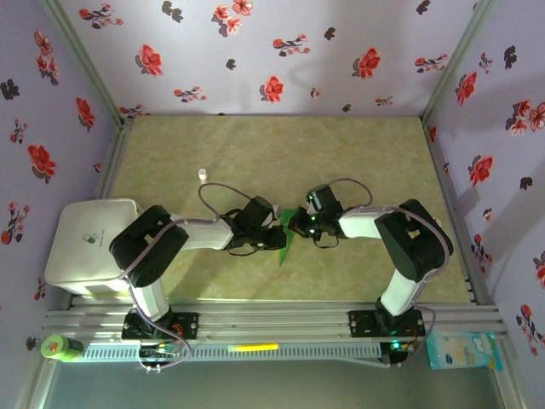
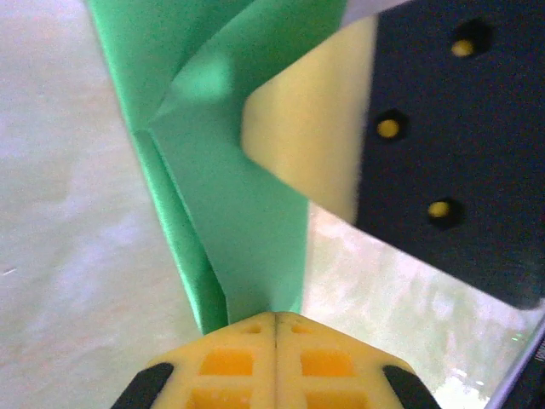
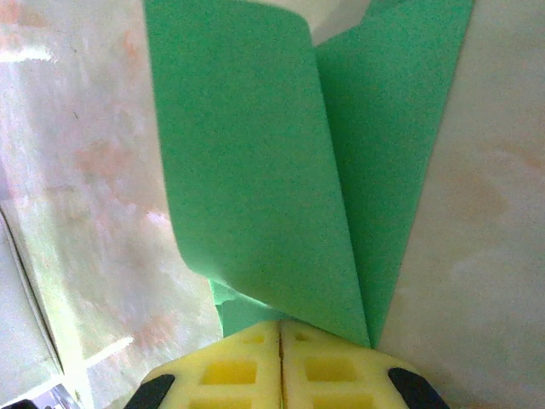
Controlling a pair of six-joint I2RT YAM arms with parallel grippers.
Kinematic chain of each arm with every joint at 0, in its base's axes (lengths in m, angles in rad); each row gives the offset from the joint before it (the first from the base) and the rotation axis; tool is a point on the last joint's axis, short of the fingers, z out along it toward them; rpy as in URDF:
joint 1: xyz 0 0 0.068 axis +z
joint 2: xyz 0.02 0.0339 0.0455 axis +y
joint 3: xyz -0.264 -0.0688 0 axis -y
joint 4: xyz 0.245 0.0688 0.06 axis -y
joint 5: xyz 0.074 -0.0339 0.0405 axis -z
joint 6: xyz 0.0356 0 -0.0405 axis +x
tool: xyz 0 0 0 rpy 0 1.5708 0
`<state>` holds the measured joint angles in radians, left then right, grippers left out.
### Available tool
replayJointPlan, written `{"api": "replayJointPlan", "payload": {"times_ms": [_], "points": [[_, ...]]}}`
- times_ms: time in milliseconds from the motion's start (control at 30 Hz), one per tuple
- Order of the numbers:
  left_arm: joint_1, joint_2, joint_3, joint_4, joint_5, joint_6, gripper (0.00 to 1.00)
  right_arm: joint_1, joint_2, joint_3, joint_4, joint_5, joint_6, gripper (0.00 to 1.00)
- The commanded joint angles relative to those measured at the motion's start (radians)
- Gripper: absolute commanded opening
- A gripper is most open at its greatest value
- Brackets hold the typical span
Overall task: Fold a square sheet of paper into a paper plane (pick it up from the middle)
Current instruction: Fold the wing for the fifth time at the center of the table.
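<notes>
The thin bright-green sheet of paper (image 1: 283,242), creased into a narrow pointed shape, sits over the pale desk (image 1: 358,153), to the right of the tiny white bottle (image 1: 203,175) and nearer the arm bases than it. The left claw (image 2: 274,334) is pinched together on the paper's folded end. The right claw (image 3: 281,336) is clamped on it too, from the side away from the bottle. The paper looks almost weightless and limp. In the right wrist view one flap bows open, so the folds will likely spring back. It could slip between smooth pads, and opposing pulls may tear it. The stacked centre crease seems the stiffest, safest place to hold.
</notes>
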<state>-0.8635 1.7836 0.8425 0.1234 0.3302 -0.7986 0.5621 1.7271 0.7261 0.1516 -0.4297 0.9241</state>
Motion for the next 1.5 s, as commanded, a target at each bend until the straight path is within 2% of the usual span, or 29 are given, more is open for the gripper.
{"api": "replayJointPlan", "payload": {"times_ms": [0,233,500,667,867,1367,1467], "points": [[0.001,0.017,-0.005,-0.049,-0.04,0.031,0.02,0.005,0.018,-0.025,-0.102,0.081,0.007,0.08],[-0.006,0.021,-0.054,-0.075,-0.054,0.038,0.01,0.0,-0.045,-0.001,-0.115,0.075,0.004,0.1],[-0.023,0.013,-0.109,-0.108,-0.053,0.1,0.0,-0.036,-0.218,-0.03,-0.172,0.116,-0.031,0.14],[-0.031,0.003,-0.143,-0.11,-0.033,0.135,0.0,-0.044,-0.277,-0.093,-0.133,0.085,-0.038,0.09],[-0.032,-0.007,-0.166,-0.119,-0.023,0.157,0.0,-0.008,-0.231,-0.1,-0.037,0.011,-0.013,0.04],[-0.032,-0.017,-0.166,-0.128,-0.022,0.161,0.0,0.021,-0.068,0.01,-0.056,0.016,-0.05,0.04],[-0.033,-0.013,-0.166,-0.13,-0.022,0.164,0.0,0.018,-0.046,0.009,-0.075,0.062,-0.064,0.04]]}}
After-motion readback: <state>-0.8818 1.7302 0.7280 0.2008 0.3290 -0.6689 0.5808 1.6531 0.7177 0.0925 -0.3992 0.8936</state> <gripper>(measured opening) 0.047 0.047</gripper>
